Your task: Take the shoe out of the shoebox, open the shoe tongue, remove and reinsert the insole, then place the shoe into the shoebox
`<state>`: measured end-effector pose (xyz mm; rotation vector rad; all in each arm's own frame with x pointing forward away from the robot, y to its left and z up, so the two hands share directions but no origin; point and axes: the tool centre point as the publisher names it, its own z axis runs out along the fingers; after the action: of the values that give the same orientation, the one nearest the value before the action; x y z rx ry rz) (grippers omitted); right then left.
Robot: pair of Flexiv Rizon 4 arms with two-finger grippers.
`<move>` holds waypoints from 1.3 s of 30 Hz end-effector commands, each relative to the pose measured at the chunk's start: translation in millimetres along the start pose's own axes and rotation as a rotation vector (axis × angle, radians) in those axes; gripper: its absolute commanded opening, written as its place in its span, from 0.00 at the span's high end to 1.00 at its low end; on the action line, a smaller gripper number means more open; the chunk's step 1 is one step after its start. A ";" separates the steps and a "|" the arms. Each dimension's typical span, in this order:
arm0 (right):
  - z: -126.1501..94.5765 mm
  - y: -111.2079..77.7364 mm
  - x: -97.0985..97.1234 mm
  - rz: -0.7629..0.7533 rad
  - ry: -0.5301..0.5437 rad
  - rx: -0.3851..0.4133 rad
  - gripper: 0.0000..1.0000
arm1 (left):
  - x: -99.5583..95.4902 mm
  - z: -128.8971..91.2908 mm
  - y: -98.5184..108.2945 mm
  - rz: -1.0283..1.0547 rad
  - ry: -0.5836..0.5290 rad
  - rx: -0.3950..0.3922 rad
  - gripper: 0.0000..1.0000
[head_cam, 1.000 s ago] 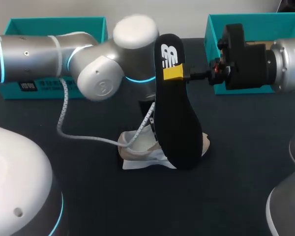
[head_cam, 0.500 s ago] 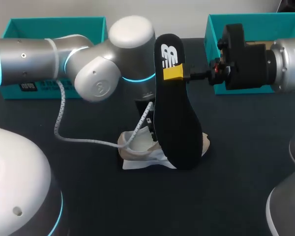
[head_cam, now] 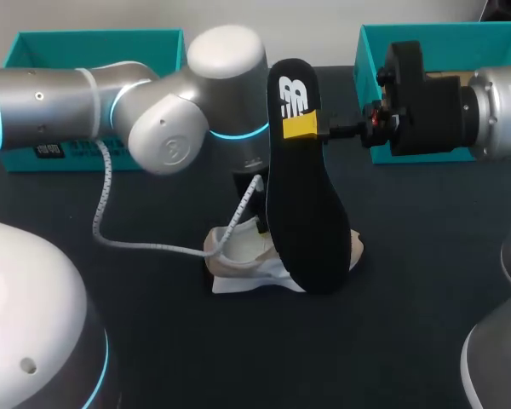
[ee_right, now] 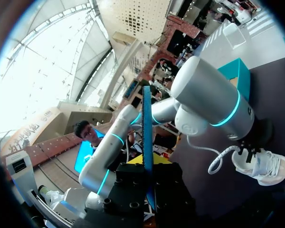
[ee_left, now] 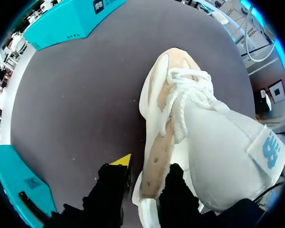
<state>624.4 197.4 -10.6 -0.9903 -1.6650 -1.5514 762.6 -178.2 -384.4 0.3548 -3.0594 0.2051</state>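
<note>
While the left gripper [ee_left: 148,168] clamps the collar of the white sneaker [ee_left: 204,128], steadying it on the desk [head_cam: 153,341], the right gripper [head_cam: 311,129] pinches the black insole [head_cam: 311,221] upright just above it, seemingly for reinsertion.

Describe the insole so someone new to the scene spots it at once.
At the middle of the dark table, the right gripper comes in from the side. It pinches the black insole near its upper end, upright, lower end by the white shoe. Unlike the shoe, it is flat, black and foot-shaped, with a white logo near the top.
</note>
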 end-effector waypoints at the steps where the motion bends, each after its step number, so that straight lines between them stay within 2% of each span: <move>1: 3.6 1.5 -0.6 0.001 -0.001 0.001 1.00 | -3.3 2.9 -1.1 0.016 0.030 -0.008 1.00; 5: 3.6 1.5 -0.6 0.001 -0.001 0.001 1.00 | -3.3 2.4 -1.9 0.061 0.054 -0.023 1.00; 8: 3.6 1.5 -0.6 0.001 -0.001 0.001 1.00 | -10.6 -4.8 -3.6 0.208 0.173 -0.030 1.00; 14: 3.6 1.5 -0.6 0.001 -0.001 0.001 1.00 | -18.9 -22.1 -5.9 0.508 0.299 -0.059 1.00; 18: 3.6 1.5 -0.6 0.001 -0.001 0.001 1.00 | -25.0 -31.6 -4.9 0.712 0.455 -0.021 1.00; 20: 3.6 1.5 -0.6 0.001 -0.001 0.001 1.00 | -30.4 -35.5 -6.9 0.747 0.532 0.003 1.00; 24: 3.6 1.5 -0.6 0.001 -0.001 0.001 1.00 | -35.4 -45.7 -8.7 0.792 0.618 0.058 1.00; 29: 3.6 1.5 -0.6 0.001 -0.001 0.001 1.00 | -31.9 -53.7 -8.7 0.807 0.621 0.052 1.00; 31: 3.6 1.5 -0.6 0.001 -0.001 0.001 1.00 | -28.8 -53.9 -8.9 0.792 0.598 0.018 1.00; 39: 3.6 1.5 -0.6 0.001 -0.001 0.001 1.00 | -28.8 -53.9 -8.9 0.792 0.598 0.018 1.00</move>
<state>624.4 197.4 -10.6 -0.9903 -1.6651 -1.5514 791.4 -169.8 -332.3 -0.7876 -2.4794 0.3230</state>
